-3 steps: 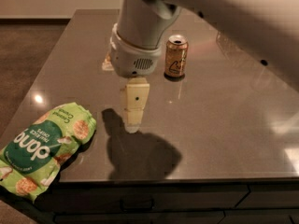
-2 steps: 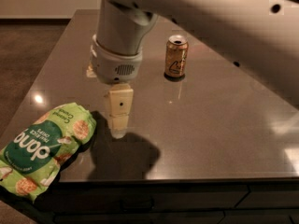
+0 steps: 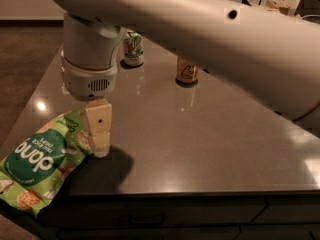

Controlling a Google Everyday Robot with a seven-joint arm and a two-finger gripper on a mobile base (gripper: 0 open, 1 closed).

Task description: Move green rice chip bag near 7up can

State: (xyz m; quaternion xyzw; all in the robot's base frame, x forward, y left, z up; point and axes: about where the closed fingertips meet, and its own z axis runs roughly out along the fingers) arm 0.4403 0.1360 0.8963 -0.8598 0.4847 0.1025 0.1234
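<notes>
- Compared with 0.7 s ago, the gripper (image 3: 100,146) is lower and further left. It was hovering to the right of the green rice chip bag (image 3: 42,159) with a gap; now its tip sits at the bag's right edge, touching or just short of it.
- The 7up can (image 3: 133,48), not in view earlier, now shows at the back of the table (image 3: 200,144), partly hidden behind the wrist housing.
- Gripper is seen side-on; I cannot tell whether it is clamped on anything.
- Bag print: a large white word on the dark green oval appears to read "dang". The smaller line above it is not legible.
- Lettering on the 7up can and on the gold can (image 3: 186,70) is not legible.
- Bag lies flat at the table's near-left corner, well apart from the 7up can.
- Bag's long axis runs from near-left up to far-right, and the lettering follows it. The near-left end appears to overhang the front edge.
</notes>
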